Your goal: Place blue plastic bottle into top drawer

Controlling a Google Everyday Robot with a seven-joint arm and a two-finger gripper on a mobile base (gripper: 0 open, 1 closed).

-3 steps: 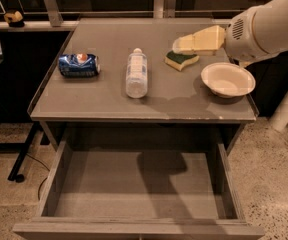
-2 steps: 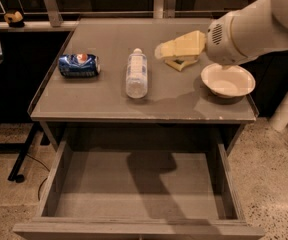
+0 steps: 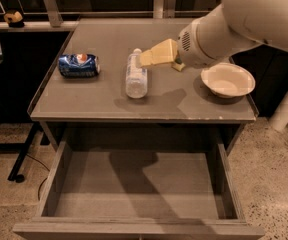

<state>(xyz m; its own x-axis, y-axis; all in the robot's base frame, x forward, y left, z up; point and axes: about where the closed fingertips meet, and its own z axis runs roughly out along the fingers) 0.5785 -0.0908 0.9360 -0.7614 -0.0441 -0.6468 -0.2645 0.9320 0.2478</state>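
Bottle [image 3: 135, 76] lying on its side, centre of frame, on table [image 3: 99, 104]. White cap pointing to the top of the frame, base toward the table's front edge. Clear body, pale label round the middle.

Gripper [image 3: 145, 59] just right of the bottle's cap end, tip at or over the bottle's shoulder; contact not clear. Tan, wedge-shaped, reaching in from the right on a thick white arm [image 3: 244, 19] that fills the upper right corner. Open or closed: cannot tell. Nothing seen held.

Small yellow scrap [image 3: 178, 67] showing just behind the gripper, mostly hidden.

Blue can [image 3: 79, 65] on its side to the left of the bottle, apart from it, near the table's left edge. White bowl [image 3: 228, 80] upright, right of centre, close to the table's right edge.

Drawer [image 3: 134, 199] pulled out below the table front, lower half of frame. Flat grey bottom, arm's shadow across it.
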